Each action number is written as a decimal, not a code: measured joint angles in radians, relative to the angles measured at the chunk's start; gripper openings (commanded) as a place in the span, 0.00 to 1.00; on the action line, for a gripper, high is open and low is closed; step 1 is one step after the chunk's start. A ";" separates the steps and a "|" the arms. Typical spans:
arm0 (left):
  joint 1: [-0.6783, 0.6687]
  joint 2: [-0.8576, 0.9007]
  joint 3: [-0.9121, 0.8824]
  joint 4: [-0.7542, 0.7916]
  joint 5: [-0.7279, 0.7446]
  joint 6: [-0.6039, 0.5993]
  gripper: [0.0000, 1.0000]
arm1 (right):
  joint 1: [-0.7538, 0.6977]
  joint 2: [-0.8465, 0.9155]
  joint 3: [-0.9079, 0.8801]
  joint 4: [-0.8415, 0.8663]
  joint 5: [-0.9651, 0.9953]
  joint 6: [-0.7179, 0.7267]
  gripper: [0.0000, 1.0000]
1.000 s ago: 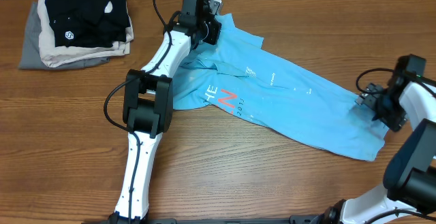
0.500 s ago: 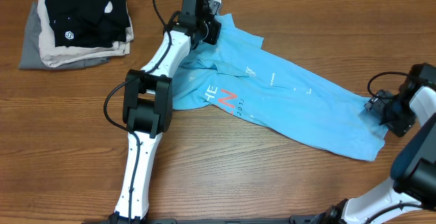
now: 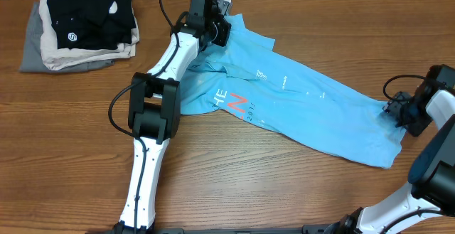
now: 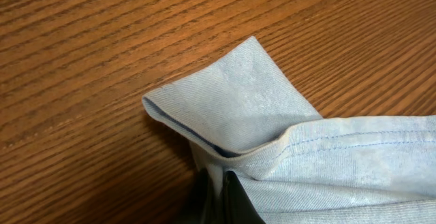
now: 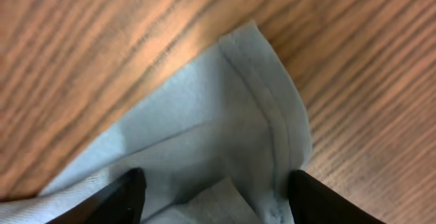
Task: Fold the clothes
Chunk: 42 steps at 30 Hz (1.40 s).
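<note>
Worktop [image 3: 298,191]: brown wood grain; it carries everything listed here.
T-shirt [image 3: 306,102]: light sky-blue and thin. It lies in a rumpled diagonal band from the middle of the far edge down toward the right edge. Not folded.
Lettering [image 3: 233,104]: white and pink-red print, facing up, on the part of the shirt beside my left arm.
Left pincer [image 3: 215,28]: at the shirt's far end, near the far edge of the worktop.
Left pincer state: clamped tight on the T-shirt cloth.
Left wrist view: a hemmed flap of the T-shirt [image 4: 238,101] sticks out past my left pincer [image 4: 219,193], doubled over on itself above bare wood. A stitched hem runs off to the right.
Right pincer [image 3: 394,112]: at the shirt's opposite end, close to the right edge of the worktop.
Right pincer state: jaws stand well apart, one dark finger [image 5: 122,197] on each side of the cloth. I cannot tell whether either one presses on it.
Right wrist view: a hemmed corner of the T-shirt [image 5: 225,115] lies inside my right pincer [image 5: 216,193], its tip pointing out over bare wood.
Stack, far left corner: a black garment [image 3: 92,13] with a small white logo on top, a beige garment [image 3: 55,55] under it and a grey garment [image 3: 28,52] at the bottom. The stack is well apart from the T-shirt.
</note>
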 measured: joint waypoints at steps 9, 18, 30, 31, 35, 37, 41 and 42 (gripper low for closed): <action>0.000 0.000 0.000 0.000 0.000 0.000 0.04 | -0.002 0.010 0.003 0.022 -0.006 -0.001 0.04; 0.011 0.006 0.084 -0.172 -0.005 0.000 0.04 | -0.003 0.024 0.045 -0.046 -0.024 -0.004 0.04; 0.068 0.007 0.431 -0.557 -0.007 0.000 0.04 | 0.000 0.040 0.323 -0.355 -0.050 0.033 0.04; 0.069 0.007 0.457 -0.583 -0.008 0.000 0.04 | 0.000 0.040 0.333 -0.375 -0.054 0.036 0.04; 0.072 0.007 0.542 -0.691 -0.008 0.000 0.04 | 0.000 0.032 0.341 -0.435 -0.092 0.047 0.04; 0.072 0.007 0.573 -0.754 -0.008 0.000 0.04 | 0.000 0.023 0.341 -0.458 -0.115 0.050 0.04; 0.072 0.007 0.611 -0.868 -0.009 0.000 0.04 | 0.000 -0.003 0.341 -0.509 -0.171 0.052 0.04; 0.072 0.007 0.619 -0.901 -0.011 0.000 0.04 | 0.000 -0.007 0.341 -0.525 -0.183 0.054 0.04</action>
